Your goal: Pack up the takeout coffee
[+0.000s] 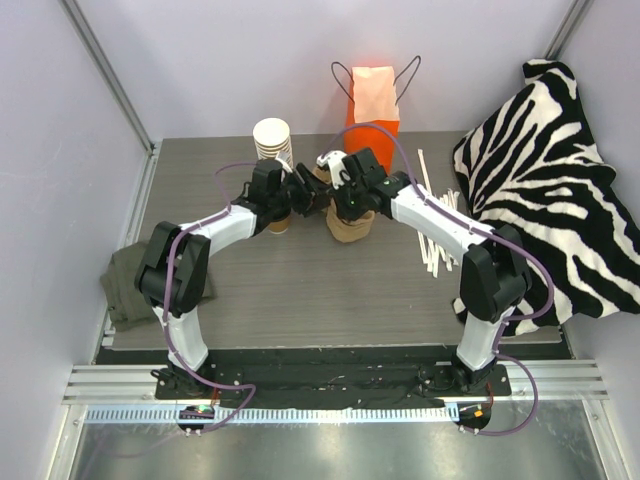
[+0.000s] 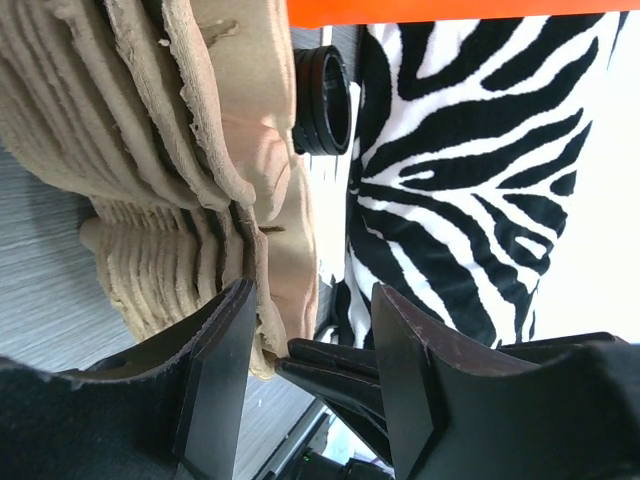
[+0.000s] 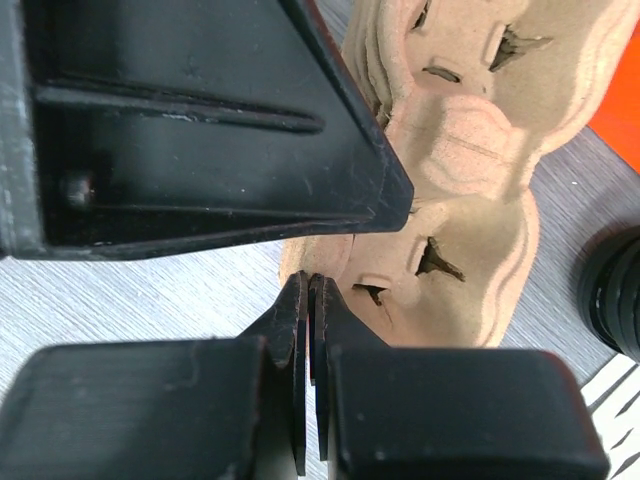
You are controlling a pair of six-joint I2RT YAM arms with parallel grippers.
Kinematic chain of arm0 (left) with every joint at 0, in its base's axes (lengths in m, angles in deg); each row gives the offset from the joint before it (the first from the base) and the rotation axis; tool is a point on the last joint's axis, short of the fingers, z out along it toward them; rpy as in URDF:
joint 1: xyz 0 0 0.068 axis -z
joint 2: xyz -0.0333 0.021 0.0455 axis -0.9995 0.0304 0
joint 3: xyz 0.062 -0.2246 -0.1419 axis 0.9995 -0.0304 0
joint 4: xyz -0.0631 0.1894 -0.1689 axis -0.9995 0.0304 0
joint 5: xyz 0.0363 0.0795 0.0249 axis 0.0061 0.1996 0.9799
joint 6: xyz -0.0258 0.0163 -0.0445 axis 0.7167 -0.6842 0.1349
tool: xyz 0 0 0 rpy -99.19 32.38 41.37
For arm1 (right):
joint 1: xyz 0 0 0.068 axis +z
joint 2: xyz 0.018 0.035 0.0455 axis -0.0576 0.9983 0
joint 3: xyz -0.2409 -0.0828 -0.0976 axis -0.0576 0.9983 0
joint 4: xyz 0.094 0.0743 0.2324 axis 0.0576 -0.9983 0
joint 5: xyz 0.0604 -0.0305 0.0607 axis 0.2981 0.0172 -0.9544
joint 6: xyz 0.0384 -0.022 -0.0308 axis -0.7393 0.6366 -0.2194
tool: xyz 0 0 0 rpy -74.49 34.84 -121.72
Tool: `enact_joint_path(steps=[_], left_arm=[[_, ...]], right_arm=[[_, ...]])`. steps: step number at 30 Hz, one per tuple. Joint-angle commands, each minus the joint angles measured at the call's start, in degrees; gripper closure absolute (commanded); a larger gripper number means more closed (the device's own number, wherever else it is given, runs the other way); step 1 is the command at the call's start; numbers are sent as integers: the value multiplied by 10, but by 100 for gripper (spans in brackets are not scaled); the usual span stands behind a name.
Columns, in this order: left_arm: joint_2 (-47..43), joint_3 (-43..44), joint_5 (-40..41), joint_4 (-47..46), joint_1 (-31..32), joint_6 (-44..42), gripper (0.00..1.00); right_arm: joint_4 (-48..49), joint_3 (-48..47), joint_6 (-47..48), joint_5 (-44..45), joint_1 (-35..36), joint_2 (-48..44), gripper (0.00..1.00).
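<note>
Two arms from above: meeting at the far middle over the tray stack (image 1: pixel 350 228); coffee cup (image 1: pixel 278 225) just left of it, half under the left arm.
Left gripper (image 2: pixel 315 295), left wrist: jaws apart, tray stack edge between them.
Right gripper (image 3: pixel 308 290), right wrist: fingers pressed together beside the tray stack.

The cup stack (image 1: pixel 271 135) stands left of the paper bag (image 1: pixel 373 95) (both far on the bench (image 1: pixel 300 290)); cup carriers (image 1: pixel 350 228) lie before it.

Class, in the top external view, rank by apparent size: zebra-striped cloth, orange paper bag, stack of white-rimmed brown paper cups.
1. zebra-striped cloth
2. orange paper bag
3. stack of white-rimmed brown paper cups
</note>
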Motion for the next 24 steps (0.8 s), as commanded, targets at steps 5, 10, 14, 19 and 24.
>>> enact_joint_path(steps=[5, 10, 14, 19, 24], left_arm=[[3, 17, -8, -42, 2, 7, 45], [13, 20, -7, -45, 3, 8, 45], [16, 21, -8, -50, 4, 10, 45], [27, 34, -4, -45, 10, 8, 45], [33, 45, 13, -7, 13, -10, 45]], right_arm=[[33, -1, -7, 3, 2, -57, 99], [32, -3, -7, -4, 3, -55, 99], [33, -5, -7, -12, 5, -54, 99], [34, -6, -5, -21, 5, -52, 99], [36, -6, -3, -20, 7, -57, 99]])
